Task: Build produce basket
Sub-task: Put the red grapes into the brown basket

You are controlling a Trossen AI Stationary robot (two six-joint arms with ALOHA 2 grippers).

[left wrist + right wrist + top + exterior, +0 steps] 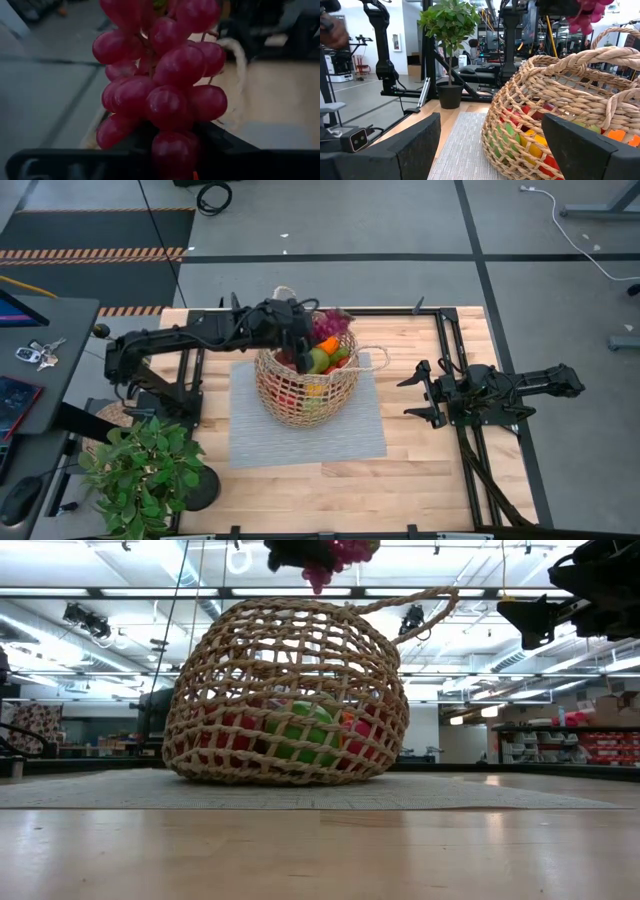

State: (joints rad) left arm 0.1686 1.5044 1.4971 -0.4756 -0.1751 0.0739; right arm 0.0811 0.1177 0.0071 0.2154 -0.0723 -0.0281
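The tan woven basket (305,385) stands on a grey mat (250,430) in the middle of the table. It holds several pieces of produce (322,358): green, orange, yellow and red show through the weave (300,735). My left gripper (308,332) reaches in from the left above the basket's far rim, shut on a dark-red grape bunch (160,85). The bunch hangs above the basket (320,555). My right gripper (420,390) waits open at the table's right, its fingers pointing at the basket (570,100). My left gripper pinches the grape bunch between its two fingers (225,145), on the grapes at the bunch's near end (172,150). The fingers come from the table's left, slanting a little downward. The bunch is lifted clear, above the basket's rim, with its free end (320,580) hanging down.
A potted plant (145,470) stands at the table's near left corner. Black frame rails (455,370) run along the table's right side under the right arm. A desk with keys (40,355) lies off the table's left edge. Bare wood (400,480) lies in front of the mat.
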